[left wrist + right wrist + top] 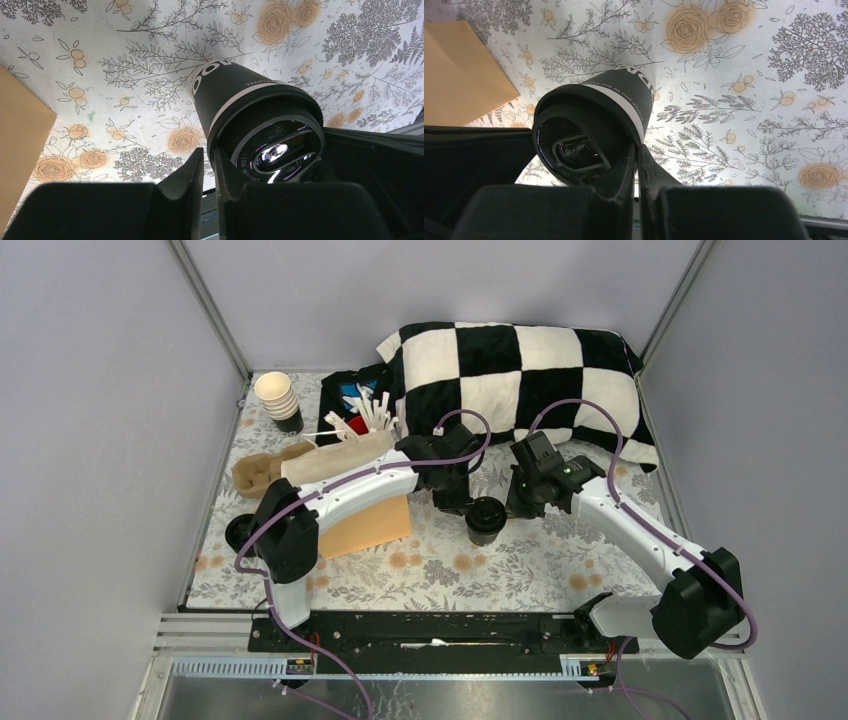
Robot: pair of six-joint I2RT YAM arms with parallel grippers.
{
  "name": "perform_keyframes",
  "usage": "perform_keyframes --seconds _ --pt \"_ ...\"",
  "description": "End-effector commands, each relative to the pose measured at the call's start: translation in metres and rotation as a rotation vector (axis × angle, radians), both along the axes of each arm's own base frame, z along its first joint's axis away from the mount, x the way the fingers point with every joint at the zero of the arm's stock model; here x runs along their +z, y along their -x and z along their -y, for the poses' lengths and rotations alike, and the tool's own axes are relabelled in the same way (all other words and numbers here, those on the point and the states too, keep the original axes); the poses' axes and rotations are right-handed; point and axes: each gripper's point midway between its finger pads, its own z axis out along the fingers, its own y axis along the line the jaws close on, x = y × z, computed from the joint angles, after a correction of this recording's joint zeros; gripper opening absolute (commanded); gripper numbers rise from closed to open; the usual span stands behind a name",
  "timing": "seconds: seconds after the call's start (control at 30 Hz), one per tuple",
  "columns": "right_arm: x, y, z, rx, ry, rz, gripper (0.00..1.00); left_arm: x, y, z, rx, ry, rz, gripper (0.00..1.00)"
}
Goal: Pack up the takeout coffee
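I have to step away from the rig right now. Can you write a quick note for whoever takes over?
Takeout coffee: upright mid-table between both claws, black lid on.
Left claw: nearly shut, a narrow slit, at the lid's rim; whether it grips cannot be told.
Right claw: shut, tips at the opposite rim.
Done: coffee lidded.
Left: packing. The pulp cup carrier and flat tan paper bag lie to the left, coffee in neither.
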Motion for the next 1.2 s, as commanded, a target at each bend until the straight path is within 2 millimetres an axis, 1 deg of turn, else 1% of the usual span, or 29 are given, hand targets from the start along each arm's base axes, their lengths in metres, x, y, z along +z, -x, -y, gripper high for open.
perform_keyframes --seconds 0.0,0.1,0.2,0.33,0.43,0.53,0.67,0.77,0.93,1.03,1.1,1.17 --pt "-0.027 0.026 0.035 -0.104 0.207 -0.093 0.06 -0.032 0.025 -0.013 -0.011 -0.097 -0.080 0.18" --pt "-0.032 0.032 0.035 -0.106 0.244 -0.099 0.06 -0.036 0.028 -0.014 -0.006 -0.106 -0.087 0.18" --pt "-0.038 0.038 0.043 -0.107 0.304 -0.105 0.07 -0.040 0.030 -0.016 -0.004 -0.115 -0.093 0.19" --pt "-0.036 0.039 0.051 -0.094 0.349 -0.093 0.14 -0.039 0.030 -0.018 0.001 -0.116 -0.094 0.19" --pt "-0.035 0.041 0.051 -0.068 0.369 -0.106 0.17 -0.040 0.031 -0.019 0.002 -0.118 -0.093 0.19" --pt "-0.038 0.045 0.049 -0.038 0.393 -0.127 0.18 -0.040 0.032 -0.019 0.000 -0.120 -0.096 0.19" --pt "-0.040 0.047 0.053 0.003 0.504 -0.124 0.19 -0.042 0.032 -0.019 -0.002 -0.122 -0.098 0.19" --pt "-0.047 0.052 0.052 0.020 0.545 -0.139 0.19 -0.044 0.033 -0.020 -0.004 -0.128 -0.102 0.19" --pt "-0.068 0.064 0.051 0.022 0.523 -0.189 0.15 -0.049 0.035 -0.025 -0.004 -0.147 -0.106 0.19" --pt "-0.079 0.069 0.044 0.021 0.475 -0.203 0.13 -0.054 0.037 -0.028 -0.003 -0.156 -0.113 0.19" --pt "-0.083 0.064 0.031 0.043 0.410 -0.179 0.13 -0.058 0.039 -0.030 -0.003 -0.157 -0.116 0.19" --pt "-0.087 0.054 0.013 0.094 0.317 -0.146 0.15 -0.060 0.038 -0.031 -0.007 -0.154 -0.119 0.19"
